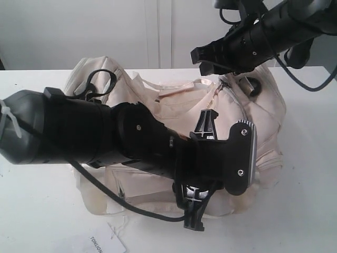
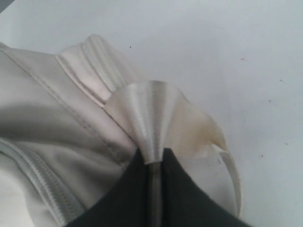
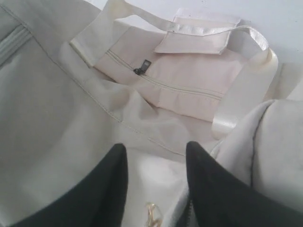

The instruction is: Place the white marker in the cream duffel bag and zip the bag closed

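Note:
The cream duffel bag point(image 1: 263, 110) lies on the white table, its top facing up. My left arm point(image 1: 131, 137) reaches across it from the left. In the left wrist view my left gripper point(image 2: 152, 153) is shut on a fold of shiny cream strap point(image 2: 149, 113) at the bag's edge. My right gripper point(image 1: 199, 54) hovers over the bag's far right part. It stands open point(image 3: 154, 151) above the pale inside of the bag, nothing between its fingers. The gold chain pull point(image 3: 152, 215) hangs just under the fingers. The white marker is out of view.
A flat white paper tag point(image 1: 102, 243) with black letters lies on the table point(image 1: 305, 211) in front of the bag. A shiny strap point(image 3: 246, 90) loops over a pocket with a small dark zip pull point(image 3: 142, 67). A black ring point(image 1: 100, 84) sits at the bag's far right end.

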